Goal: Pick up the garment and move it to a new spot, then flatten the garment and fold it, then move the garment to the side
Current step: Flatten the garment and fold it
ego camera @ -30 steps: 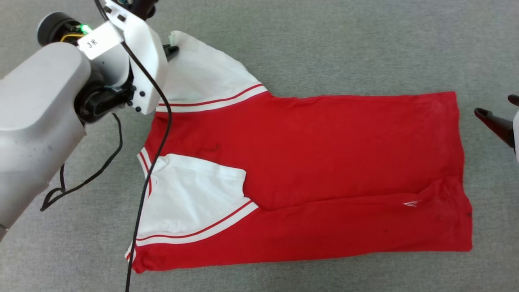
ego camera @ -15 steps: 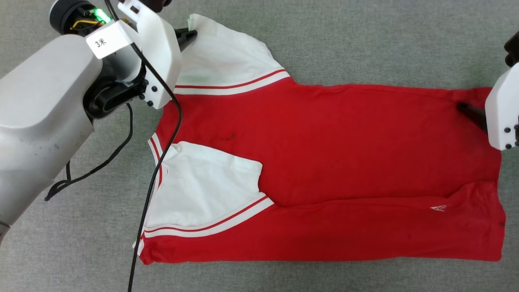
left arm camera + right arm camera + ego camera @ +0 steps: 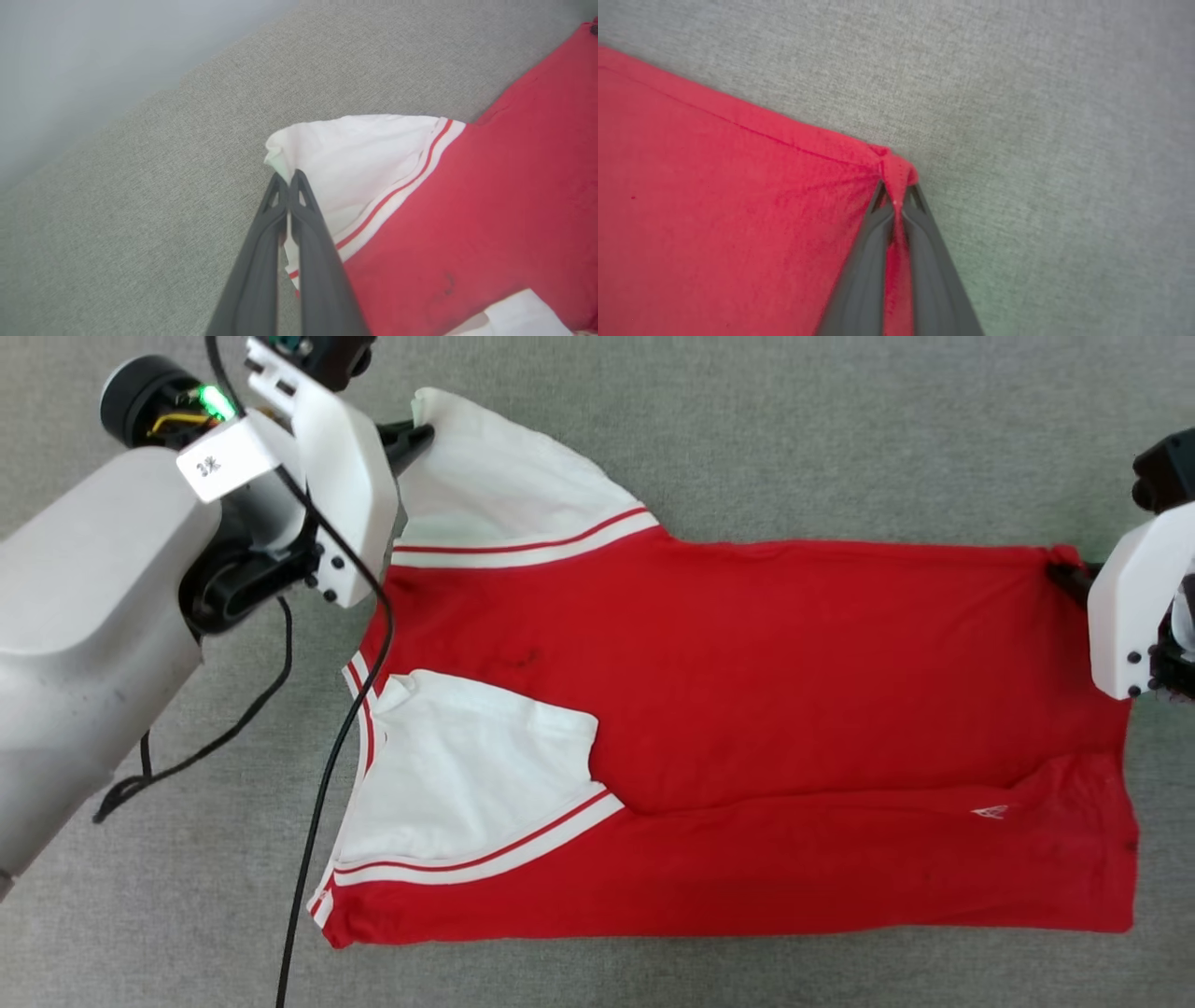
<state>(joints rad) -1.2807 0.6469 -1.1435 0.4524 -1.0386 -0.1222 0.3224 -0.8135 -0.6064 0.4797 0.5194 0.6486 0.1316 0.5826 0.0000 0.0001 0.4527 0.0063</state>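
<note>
Garment [image 3: 747, 691] is now being pinched at a hem corner by the just-closed right claw [image 3: 896, 196], left claw [image 3: 287, 179] gripping a sleeve, seemingly readying a fold.

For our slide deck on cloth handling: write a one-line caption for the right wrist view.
Right end effector shut on a bunched corner of the red garment, over a grey surface.

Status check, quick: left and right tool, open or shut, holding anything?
Left tool: shut, pinching the shirt by the tip of a white sleeve.
Right tool: shut, pinching the shirt's red hem corner.
</note>
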